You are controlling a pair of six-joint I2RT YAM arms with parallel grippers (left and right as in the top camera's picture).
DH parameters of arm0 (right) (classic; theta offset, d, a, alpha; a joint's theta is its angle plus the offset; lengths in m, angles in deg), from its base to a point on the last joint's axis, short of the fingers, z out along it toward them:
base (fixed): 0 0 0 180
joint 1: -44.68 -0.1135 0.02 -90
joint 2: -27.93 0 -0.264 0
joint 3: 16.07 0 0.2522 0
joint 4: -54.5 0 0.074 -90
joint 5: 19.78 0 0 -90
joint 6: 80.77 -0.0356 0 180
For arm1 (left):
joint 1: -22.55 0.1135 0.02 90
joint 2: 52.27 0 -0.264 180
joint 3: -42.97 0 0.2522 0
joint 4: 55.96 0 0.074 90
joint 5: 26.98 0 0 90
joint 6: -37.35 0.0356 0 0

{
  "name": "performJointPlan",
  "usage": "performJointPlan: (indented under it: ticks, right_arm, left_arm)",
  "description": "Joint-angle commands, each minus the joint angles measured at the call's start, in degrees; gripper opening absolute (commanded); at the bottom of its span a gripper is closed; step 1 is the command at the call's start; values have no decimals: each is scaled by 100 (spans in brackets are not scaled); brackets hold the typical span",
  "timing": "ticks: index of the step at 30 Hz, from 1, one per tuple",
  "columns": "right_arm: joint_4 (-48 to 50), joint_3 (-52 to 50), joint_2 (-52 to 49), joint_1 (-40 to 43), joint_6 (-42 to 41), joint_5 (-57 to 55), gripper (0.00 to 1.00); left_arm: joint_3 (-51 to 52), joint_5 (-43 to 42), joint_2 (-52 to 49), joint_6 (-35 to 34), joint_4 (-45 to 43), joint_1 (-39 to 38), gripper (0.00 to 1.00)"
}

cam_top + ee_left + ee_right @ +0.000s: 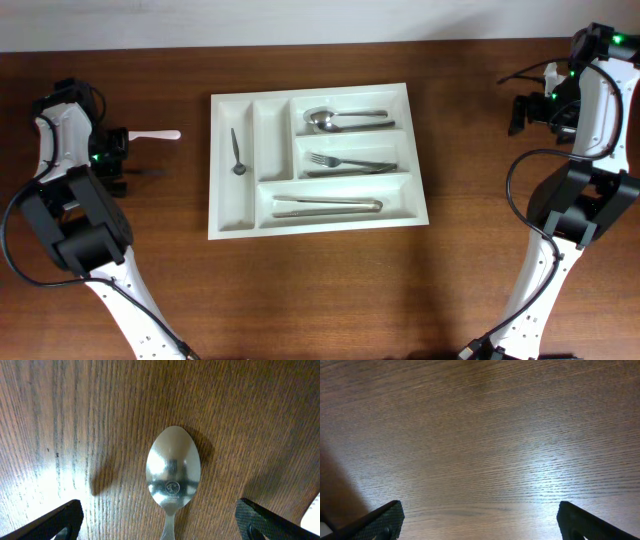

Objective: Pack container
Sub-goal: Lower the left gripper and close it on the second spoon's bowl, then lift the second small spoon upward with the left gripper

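The container (225, 225) is a large white cutlery tray at the table's middle. It holds a small spoon (238, 155) in a narrow left compartment, spoons (340, 118), forks (350, 162) and a long utensil (328, 205) in the three long ones. A loose metal spoon (158, 134) lies on the table left of the tray. My left gripper (120, 142) is open, with a finger on each side of this spoon's handle; its bowl (173, 472) points away from the jaws (160, 522). My right gripper (522, 112) is open and empty over bare wood (480, 517).
The second narrow compartment (270, 140) holds nothing. The wooden table (320, 290) extends in front of the tray. Both arms reach in from the table's front edge. A white corner (312, 515) shows at the left wrist view's right edge.
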State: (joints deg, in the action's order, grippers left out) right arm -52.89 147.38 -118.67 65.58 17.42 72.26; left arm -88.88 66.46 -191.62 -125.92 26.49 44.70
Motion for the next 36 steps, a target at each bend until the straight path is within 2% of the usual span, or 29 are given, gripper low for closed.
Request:
performJointPlan:
  ticks: [1,17,20,21,31,36]
  right_arm:
    - [2,96,105,13,59,11,99]
    - [2,96,105,13,59,11,99]
    - [2,96,105,13,59,11,99]
    - [2,94,105,13,59,11,99]
    - [2,96,105,13,59,9,99]
    - [2,96,105,13,59,11,99]
  left_arm:
    - [-2,46,-219,66,4,-24,99]
    - [-4,-74,-348,70,-11,-24,100]
    - [-4,-111,-348,68,-13,-24,89]
    - [-4,-114,-350,68,-11,-24,81]
    - [-4,-114,-348,68,37,-24,39]
    - [-4,-114,-350,68,74,-24,29]
